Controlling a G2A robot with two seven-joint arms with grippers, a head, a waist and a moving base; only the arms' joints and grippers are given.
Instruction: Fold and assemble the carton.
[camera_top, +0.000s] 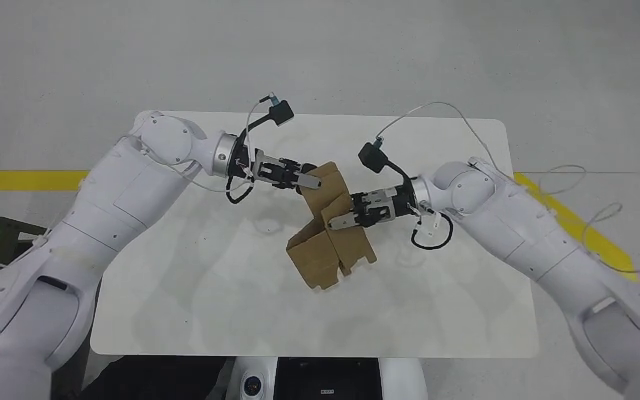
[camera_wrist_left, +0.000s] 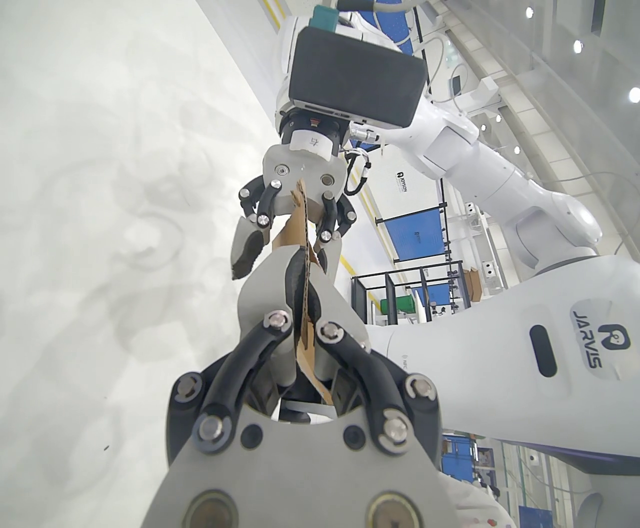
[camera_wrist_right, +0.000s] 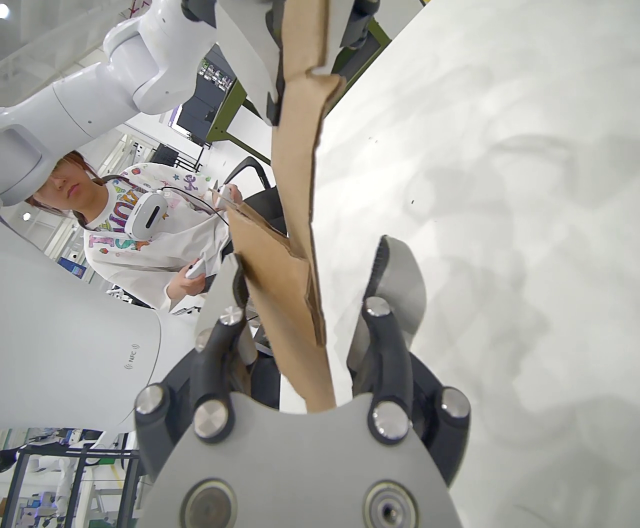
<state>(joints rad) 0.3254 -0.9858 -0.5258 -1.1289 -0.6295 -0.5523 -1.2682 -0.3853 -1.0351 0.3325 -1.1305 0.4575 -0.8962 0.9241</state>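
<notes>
Top view: the half-formed carton is held up above mid-surface, the left claw clamped on its upper flap and the right claw spread around a panel edge without pinching it. Folding looks under way; next, the right claw should probably close and fold that panel. No writing shows on the carton.

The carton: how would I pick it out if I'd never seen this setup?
Find the white table in the top view. Near its middle is the carton. It is the only brown cardboard thing there, half folded, with flaps jutting out at angles.
</notes>
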